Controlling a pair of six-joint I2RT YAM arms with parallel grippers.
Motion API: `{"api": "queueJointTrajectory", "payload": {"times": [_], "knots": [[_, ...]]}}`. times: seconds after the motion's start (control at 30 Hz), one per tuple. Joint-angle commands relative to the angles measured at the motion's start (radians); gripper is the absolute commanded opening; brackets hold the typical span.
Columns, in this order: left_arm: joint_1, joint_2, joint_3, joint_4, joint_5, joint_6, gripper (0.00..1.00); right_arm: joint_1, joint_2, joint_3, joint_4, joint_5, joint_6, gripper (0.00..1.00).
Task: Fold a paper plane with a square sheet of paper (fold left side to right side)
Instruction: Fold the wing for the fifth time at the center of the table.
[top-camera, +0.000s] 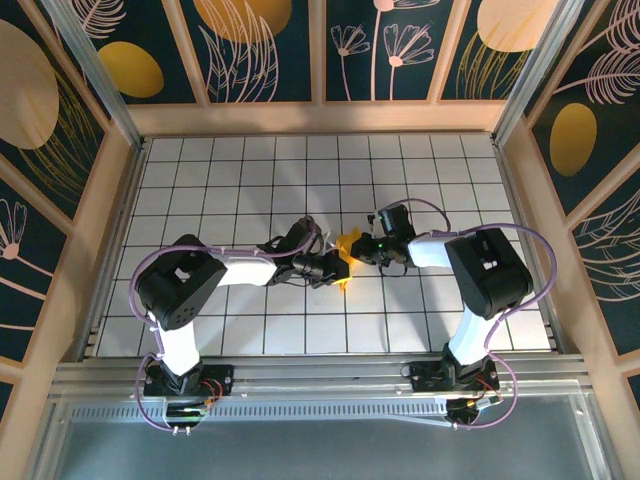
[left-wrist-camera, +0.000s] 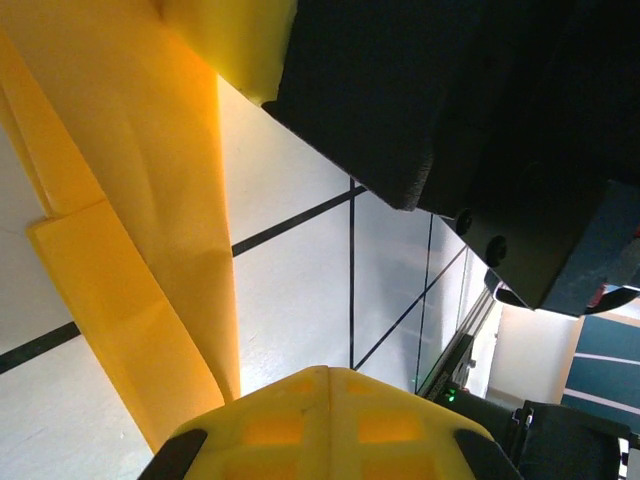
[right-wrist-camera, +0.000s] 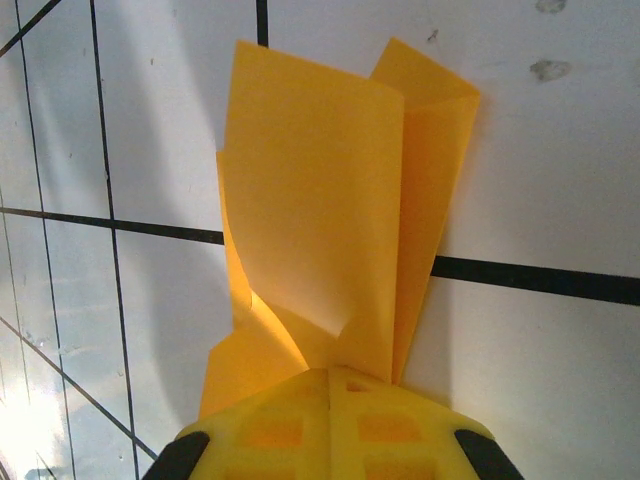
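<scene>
From above, I see both arms reaching to the middle of the worktop (top-camera: 250, 180). The left fingers (top-camera: 335, 266) and right fingers (top-camera: 372, 247) sit almost tip to tip. The orange-yellow paper (top-camera: 346, 245) is bunched between them, with a corner poking out on the near side.

At the left wrist, the left fingers (left-wrist-camera: 280, 430) are clenched. The paper (left-wrist-camera: 150, 200) runs as a folded strip down to their left edge, but I cannot tell whether any of it is caught in the seam. The dark body of the right arm looms just beyond.

At the right wrist, the right fingers (right-wrist-camera: 390, 430) are clenched on the paper (right-wrist-camera: 320, 200), which fans out from the pinch in several loose layers with a crumple at the root.

My worry is that crumple. If either arm pulls away, the sheet could tear at the pinch or crease crookedly. If the left side holds nothing, the layers could splay and slip out of line.
</scene>
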Motion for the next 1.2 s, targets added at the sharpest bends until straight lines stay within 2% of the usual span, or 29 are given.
{"api": "queueJointTrajectory", "payload": {"times": [0.0, 0.43, 1.17], "knots": [[-0.001, 0.02, -0.007, -0.022, -0.007, -0.017, 0.04, 0.026, 0.046, -0.018, -0.146, 0.051, -0.025, 0.0], [-0.002, 0.061, -0.051, 0.046, 0.017, -0.052, 0.04, 0.028, 0.051, -0.009, -0.163, 0.059, -0.031, 0.0], [-0.012, 0.102, -0.03, 0.017, 0.005, -0.04, 0.05, 0.032, 0.059, 0.021, -0.192, 0.066, -0.042, 0.0]]}}
